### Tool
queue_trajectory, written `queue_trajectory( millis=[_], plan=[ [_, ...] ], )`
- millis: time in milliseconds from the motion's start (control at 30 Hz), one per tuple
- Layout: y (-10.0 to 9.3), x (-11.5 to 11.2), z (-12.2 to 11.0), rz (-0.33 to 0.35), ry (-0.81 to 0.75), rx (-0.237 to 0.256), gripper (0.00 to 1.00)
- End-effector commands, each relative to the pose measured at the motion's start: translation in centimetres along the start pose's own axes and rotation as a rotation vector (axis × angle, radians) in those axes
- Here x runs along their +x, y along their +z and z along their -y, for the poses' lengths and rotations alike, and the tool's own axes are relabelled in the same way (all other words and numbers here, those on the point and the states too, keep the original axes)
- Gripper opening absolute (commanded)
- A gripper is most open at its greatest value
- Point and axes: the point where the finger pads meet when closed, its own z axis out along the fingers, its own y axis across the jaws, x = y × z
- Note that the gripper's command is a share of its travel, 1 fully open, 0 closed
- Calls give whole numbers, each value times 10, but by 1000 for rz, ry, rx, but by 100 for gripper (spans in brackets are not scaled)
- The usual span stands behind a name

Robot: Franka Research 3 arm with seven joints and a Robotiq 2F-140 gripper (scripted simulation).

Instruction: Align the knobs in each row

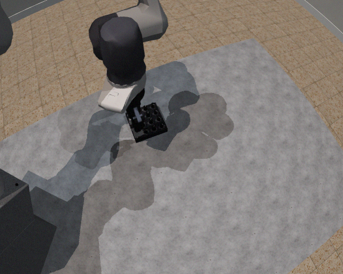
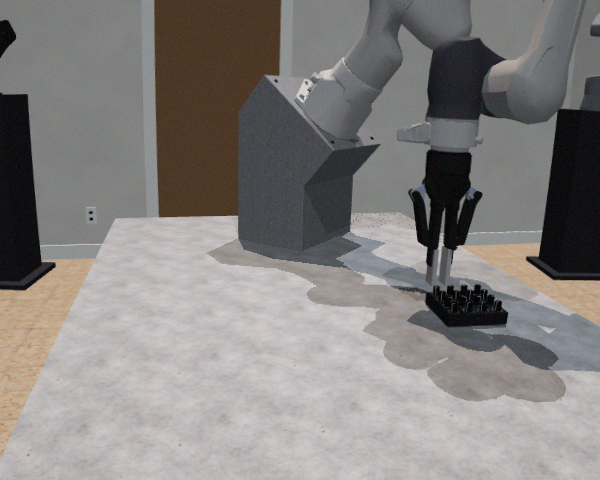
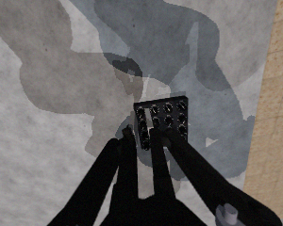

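Observation:
The black knob box (image 1: pixel 151 136) (image 2: pixel 478 318) (image 3: pixel 161 99) stands on the table with its knobs upward in a grid of rows. White marks show around the knobs, but names, socket and the direction of each white line are too small to read. My gripper (image 2: pixel 438 282) (image 3: pixel 141 116) points straight down with its fingertips a small gap apart, narrowly open. In the exterior view the light fingertips are just above the knobs at the box's far left edge. In the wrist view they are over the leftmost column. Fingers hide part of that column; no knob shows held between them.
The grey table (image 1: pixel 254 177) (image 2: pixel 186 361) carries the box near one long edge. The arm's grey base (image 2: pixel 285 180) stands at the table's far end in the exterior view. Shadows of the arm fall around the box. Dark pedestals stand beyond the table.

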Motion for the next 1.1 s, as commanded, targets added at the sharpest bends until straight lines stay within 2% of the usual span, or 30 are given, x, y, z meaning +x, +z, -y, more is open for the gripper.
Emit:
queue_trajectory(
  millis=[0, 600, 1067],
  plan=[
    [0, 0, 0, 0, -7, 1, 12],
    [1, 0, 0, 0, -7, 1, 12],
    [9, 0, 0, 0, -7, 1, 12]
  ],
)
